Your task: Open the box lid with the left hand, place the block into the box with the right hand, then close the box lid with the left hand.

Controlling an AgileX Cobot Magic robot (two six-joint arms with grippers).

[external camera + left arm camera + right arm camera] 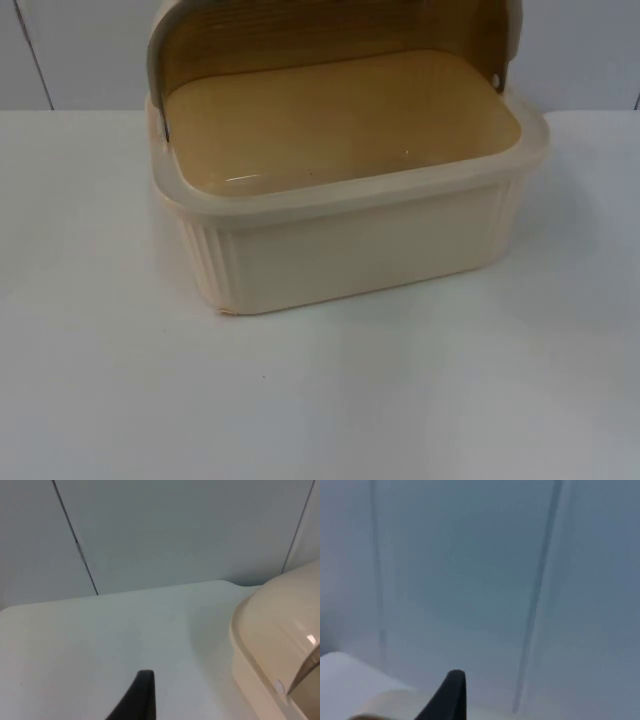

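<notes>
A cream ribbed box [350,250] stands in the middle of the white table [320,400] in the top view. Its domed lid [330,30] is swung up and back over the rear, so the box is open. Inside I see just a smooth tan floor [340,125]. My left gripper [142,700] hangs high over bare table to the side of the box [260,680], whose raised lid [280,610] curves above the rim. My right gripper [451,695] is held high facing the wall, with a pale cream edge [390,700] just beneath it.
The grey partition wall [80,50] closes off the table right behind the box. White table top stretches in front of the box and to both sides. A dark seam [75,540] runs down the wall panels.
</notes>
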